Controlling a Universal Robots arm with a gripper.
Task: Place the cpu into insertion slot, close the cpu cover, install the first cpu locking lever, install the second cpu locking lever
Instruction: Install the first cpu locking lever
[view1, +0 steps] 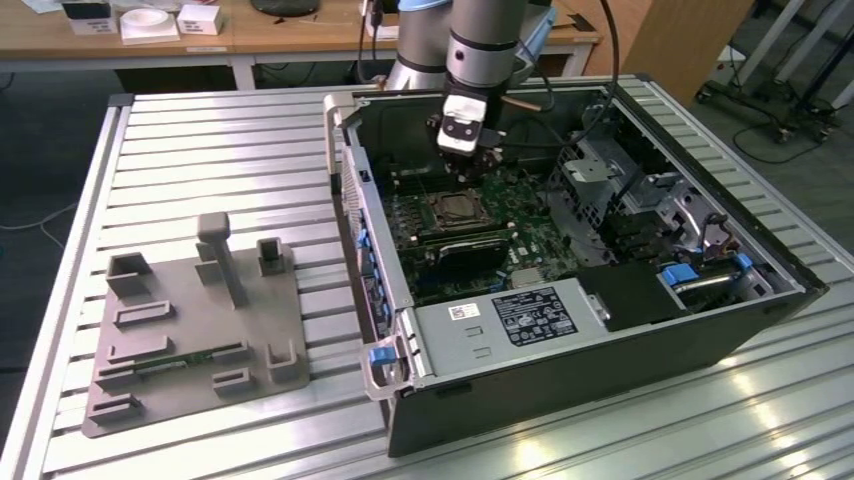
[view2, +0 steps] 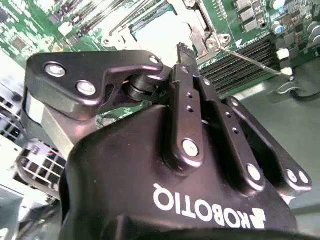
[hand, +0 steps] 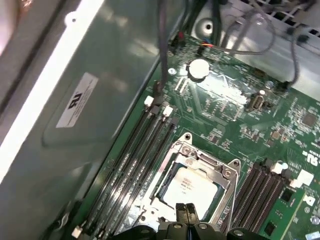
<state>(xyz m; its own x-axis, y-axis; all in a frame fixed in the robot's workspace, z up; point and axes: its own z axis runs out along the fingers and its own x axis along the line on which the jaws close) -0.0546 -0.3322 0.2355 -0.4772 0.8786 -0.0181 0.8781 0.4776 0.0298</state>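
Note:
The cpu (hand: 189, 186), a pale silver square, sits in the insertion slot (view1: 458, 210) on the green board inside the open computer case. The cpu cover (hand: 202, 158), a metal frame, lies flat around the chip's edges; in the second wrist view the cpu (view2: 156, 31) and cpu cover (view2: 201, 31) show beyond the fingers. A thin metal locking lever (view2: 250, 60) slants out from the socket's corner, over the memory slots. My gripper (hand: 186, 211) hovers just above the socket's edge, shut with nothing between its fingers; the exterior view has the gripper (view1: 467, 150) over the board's far part.
Long memory slots (hand: 135, 165) flank the socket on both sides. A coin battery (hand: 199, 69) and loose cables (hand: 250, 30) lie beyond it. The case wall (view1: 350, 180), drive cage (view1: 627, 190) and labelled grey box (view1: 521, 318) hem the board. A grey fixture (view1: 200, 320) stands on the table.

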